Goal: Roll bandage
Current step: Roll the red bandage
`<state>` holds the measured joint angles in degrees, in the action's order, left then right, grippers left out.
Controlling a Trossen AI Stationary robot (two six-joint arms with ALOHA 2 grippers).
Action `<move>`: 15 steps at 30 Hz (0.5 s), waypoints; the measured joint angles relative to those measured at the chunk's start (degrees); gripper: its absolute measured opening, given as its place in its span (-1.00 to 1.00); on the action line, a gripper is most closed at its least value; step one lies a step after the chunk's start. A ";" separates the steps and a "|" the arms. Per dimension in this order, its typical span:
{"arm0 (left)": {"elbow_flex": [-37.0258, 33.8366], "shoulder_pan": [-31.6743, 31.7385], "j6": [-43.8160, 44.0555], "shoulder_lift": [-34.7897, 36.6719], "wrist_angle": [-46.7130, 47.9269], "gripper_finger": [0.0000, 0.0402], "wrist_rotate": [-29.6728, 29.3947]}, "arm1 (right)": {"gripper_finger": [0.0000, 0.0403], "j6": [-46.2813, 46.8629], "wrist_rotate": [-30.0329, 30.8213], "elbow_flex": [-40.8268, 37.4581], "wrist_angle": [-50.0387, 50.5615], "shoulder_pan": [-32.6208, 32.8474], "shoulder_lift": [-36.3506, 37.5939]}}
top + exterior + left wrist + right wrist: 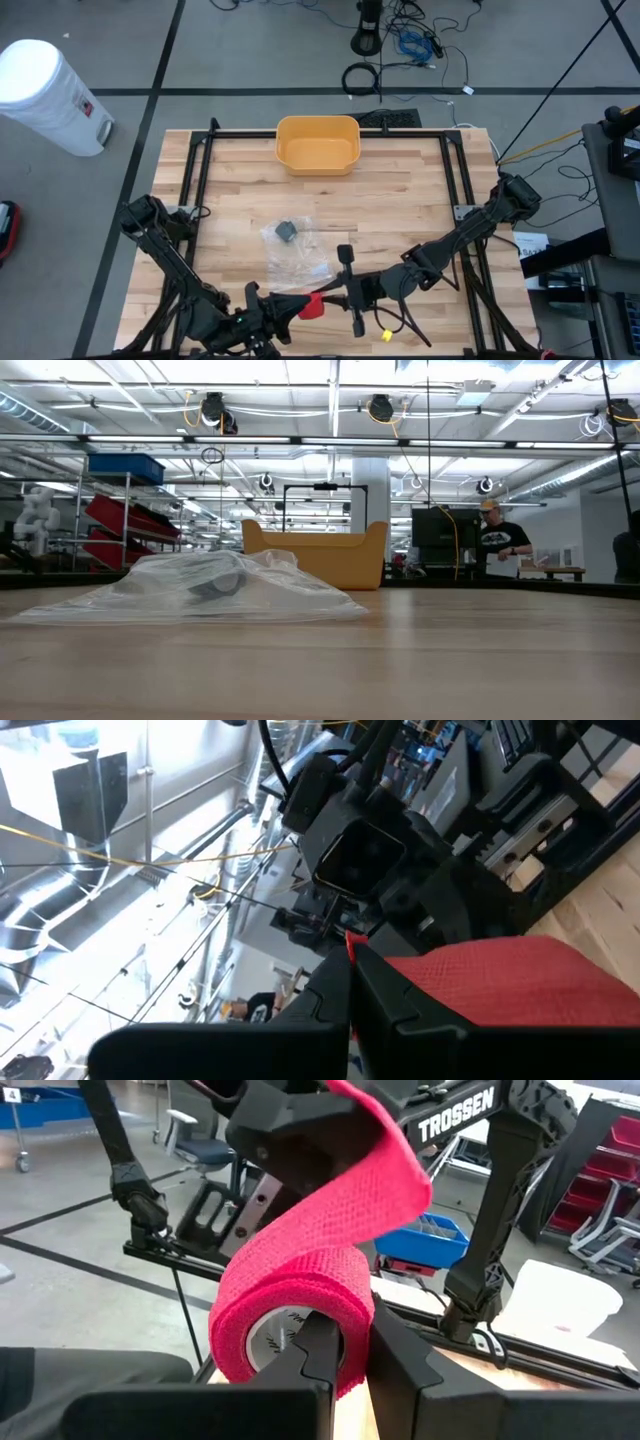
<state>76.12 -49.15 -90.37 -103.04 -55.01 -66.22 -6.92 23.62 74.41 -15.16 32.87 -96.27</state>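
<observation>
At the near edge of the worktop (400, 200) the two grippers meet, with the red bandage (300, 1300) held in the air between them. The right gripper (345, 1360) has its jaws nearly shut on the roll, pinching its side wall through the white core, and a loose strip rises from the roll toward the left gripper (350, 990), whose jaws are fully shut on the strip's free end. The likely trouble is tension: if the arms draw apart or twist out of step, the strip could slip from the left jaws or pull the roll off the right ones, and with slack the turns would wind loose or skewed. The strip already shows a twist, which could be rolled in as a crease. Farther in, a clear plastic bag (293, 245) with a dark item inside lies mid-worktop, and a yellow bin (318, 143) sits at the far edge, both well apart from the grippers.
</observation>
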 joint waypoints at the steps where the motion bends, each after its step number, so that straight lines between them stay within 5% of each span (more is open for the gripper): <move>1: 0.00 -0.14 0.00 0.00 0.01 -0.98 -0.06 | -0.86 -0.02 0.02 0.00 -0.04 0.20 0.06; 15: 0.00 -0.82 1.56 0.00 0.30 -0.98 -1.07 | -0.86 -2.58 0.24 0.00 -2.91 2.01 0.55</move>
<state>76.12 -49.97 -88.81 -103.04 -54.71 -67.29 -9.50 23.86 74.41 -18.07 34.88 -95.72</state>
